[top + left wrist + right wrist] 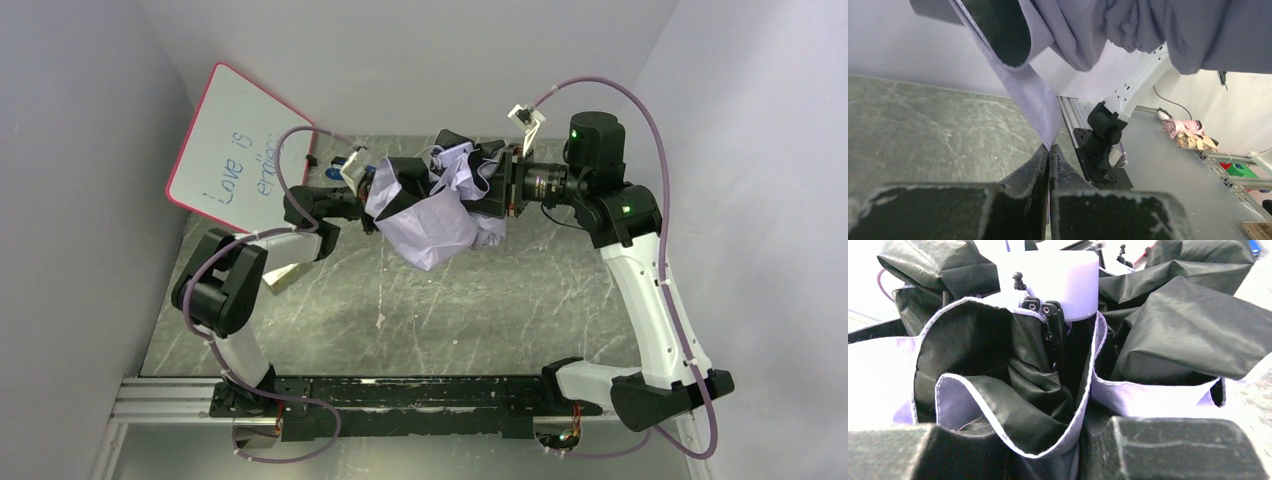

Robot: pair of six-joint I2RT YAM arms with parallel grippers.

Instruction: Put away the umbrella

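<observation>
Obs: the umbrella [430, 215] is up off the bench [450, 320], bunched and half folded, strung between the two arms toward the far side. Lilac fabric hangs down in a loose pouch; black lining shows along the top.

The left tool [1049, 150]: fingers pressed together, a strip of lilac canopy pinched between them.

The right tool [498, 190]: fingers part way apart, the gap packed with black and lilac folds, gripping the bundle at its right end.

A whiteboard [235, 150] with handwriting leans at far left, apart from the umbrella.
</observation>
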